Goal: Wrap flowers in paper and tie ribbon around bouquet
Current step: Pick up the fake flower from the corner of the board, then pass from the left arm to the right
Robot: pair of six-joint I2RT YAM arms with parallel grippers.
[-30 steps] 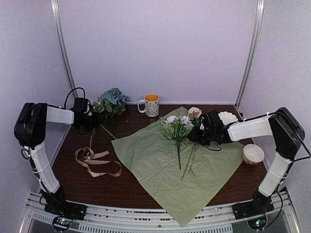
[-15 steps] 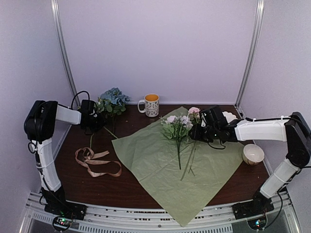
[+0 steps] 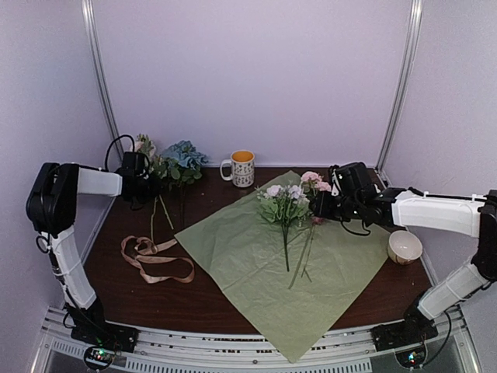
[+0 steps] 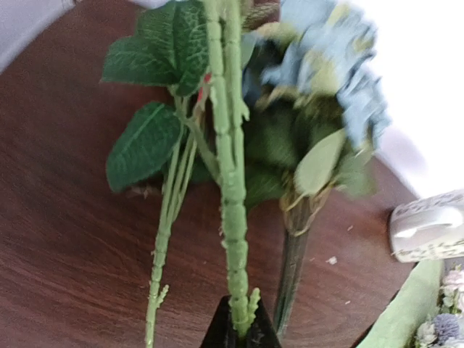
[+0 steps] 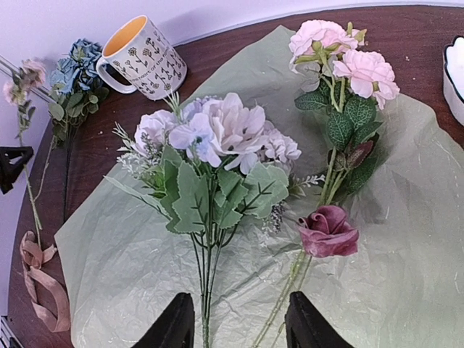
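- Left tool (image 4: 239,335) is now pinched narrow on a single green stem (image 4: 233,203), where a moment ago its jaws were held apart. The stem is taken at the back left of the surface (image 3: 155,303), and a pale pink bloom is now seen above the tool in the top view.
- Right tool (image 5: 235,322) has been lifted higher over the sheet. It is held about half wide with nothing gripped, above the stems laid there.
- Only the sage-green paper (image 3: 248,264) is seen. It is spread flat and unfolded mid-surface, and has not been shifted.
- The flowers (image 5: 210,145), a white-lilac bunch with pink roses (image 5: 341,58) beside it, are laid on the far part of the paper.
- The blue hydrangea (image 3: 185,155) is left off the paper, just beside the gripped stem.
- The ribbon (image 3: 151,260) is left loose and untouched at the left.
- Gathering is judged to be under way, with one more stem to be brought across. Wrapping and tying are not yet begun.
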